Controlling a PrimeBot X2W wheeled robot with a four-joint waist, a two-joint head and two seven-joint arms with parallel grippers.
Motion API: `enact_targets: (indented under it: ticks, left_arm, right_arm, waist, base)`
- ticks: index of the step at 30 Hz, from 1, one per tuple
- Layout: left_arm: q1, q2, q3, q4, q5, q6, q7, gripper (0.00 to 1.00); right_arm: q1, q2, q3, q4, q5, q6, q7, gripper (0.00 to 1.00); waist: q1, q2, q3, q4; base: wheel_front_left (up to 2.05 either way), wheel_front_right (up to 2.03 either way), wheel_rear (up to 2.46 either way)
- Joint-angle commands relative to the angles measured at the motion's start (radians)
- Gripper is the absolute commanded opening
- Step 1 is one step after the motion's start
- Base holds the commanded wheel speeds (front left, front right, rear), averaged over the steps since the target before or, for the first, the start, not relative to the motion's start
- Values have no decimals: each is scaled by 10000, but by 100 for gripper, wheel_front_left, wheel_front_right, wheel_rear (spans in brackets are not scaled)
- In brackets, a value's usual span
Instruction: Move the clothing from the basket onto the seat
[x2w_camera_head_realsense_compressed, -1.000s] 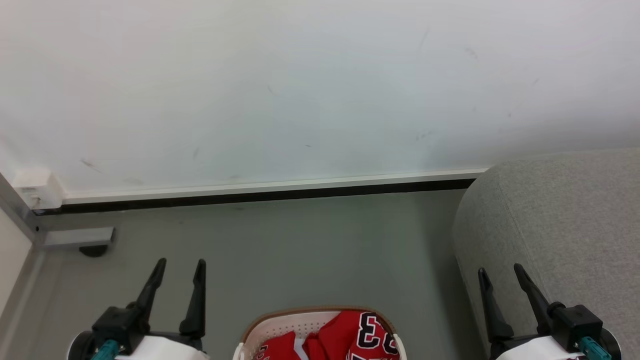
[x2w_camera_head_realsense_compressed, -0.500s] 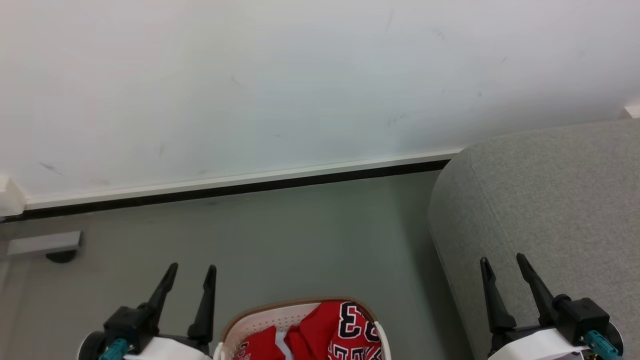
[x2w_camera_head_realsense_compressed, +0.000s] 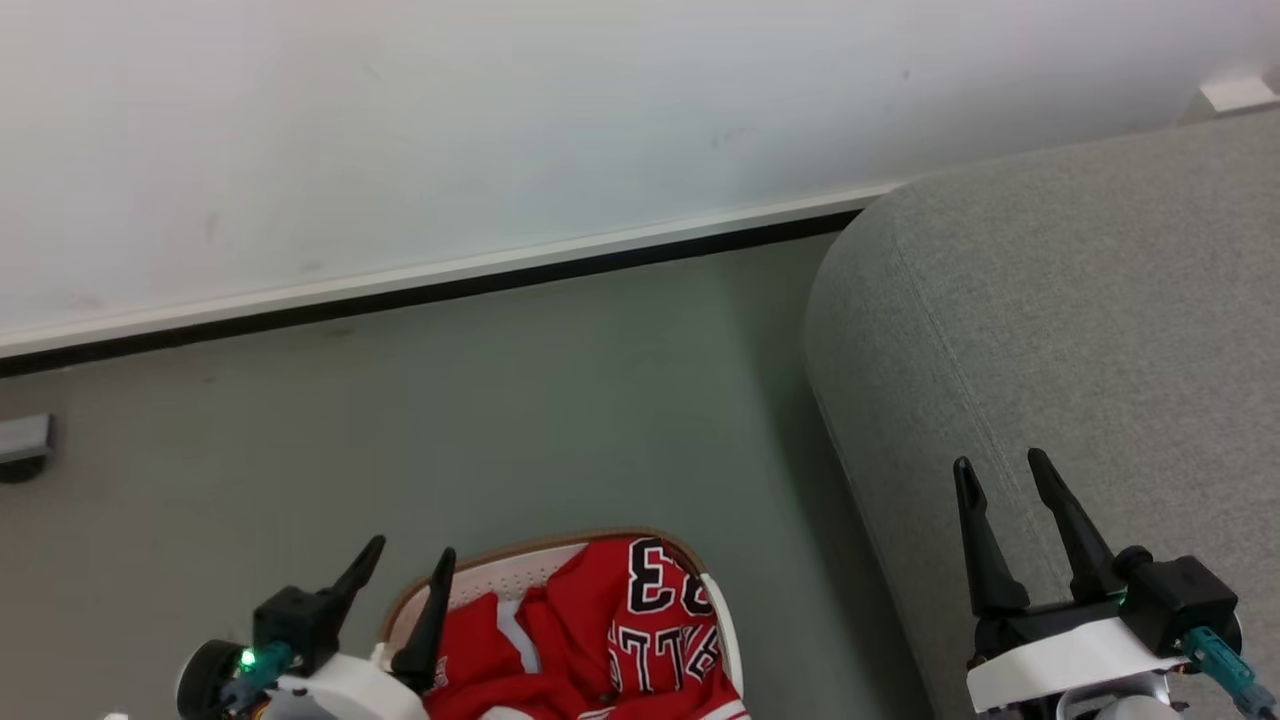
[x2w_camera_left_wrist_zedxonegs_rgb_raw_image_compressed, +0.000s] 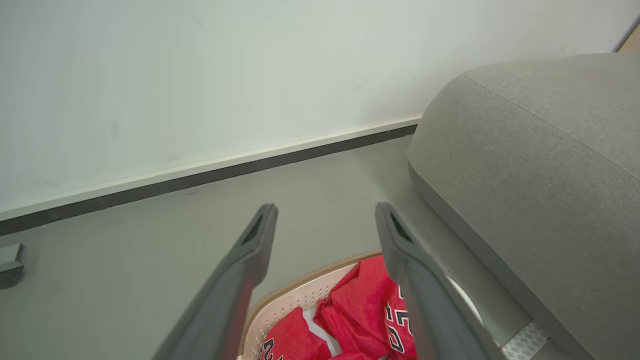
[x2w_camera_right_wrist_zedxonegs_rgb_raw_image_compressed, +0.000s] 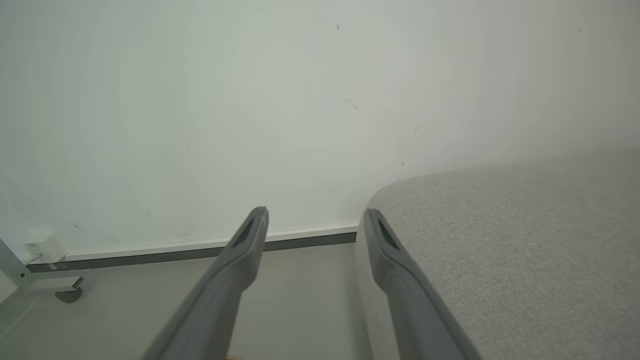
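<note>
- Head view: the clothing (x2w_camera_head_realsense_compressed: 620, 630) is lying crumpled in the basket (x2w_camera_head_realsense_compressed: 500, 553), which is sitting on the floor (x2w_camera_head_realsense_compressed: 400, 420) just beside the seat (x2w_camera_head_realsense_compressed: 1050, 330). The left gripper (x2w_camera_head_realsense_compressed: 414, 548) is hanging at the basket's rim and the right gripper (x2w_camera_head_realsense_compressed: 1000, 460) by the seat's edge, both spread and empty.
- Left wrist view: the clothing is showing below the parted fingers. It is probably light, limp and slightly slick, so pinching a raised fold looks best.
- Right wrist view: the fingers are standing wide, framing the seat's rounded corner.

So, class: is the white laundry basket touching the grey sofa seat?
Apart. The head view shows a strip of floor between the basket and the seat.
</note>
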Motion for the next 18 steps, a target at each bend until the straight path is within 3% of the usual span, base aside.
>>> enact_targets:
  ticks: [1, 10, 18]
  left_arm:
    - [-231, 243, -204, 276, -100, 15, -5, 100]
    - [-1251, 1205, -1787, 1865, -325, 14, -5, 100]
    - [-2494, 1938, -3994, 3701, -494, 14, 352, 100]
  right_arm:
    - [-182, -21, -3, -146, -69, -21, -27, 100]
    - [-391, -18, 153, -776, 141, -21, -27, 100]
    - [-631, -21, 314, -1364, 485, -21, -27, 100]
  waist:
    - [-1, -1, 412, -290]
    - [-1, -1, 1515, -827]
    - [-1, -1, 2695, -1282]
  base:
    - [0, 0, 0]
    - [0, 0, 0]
    - [0, 0, 0]
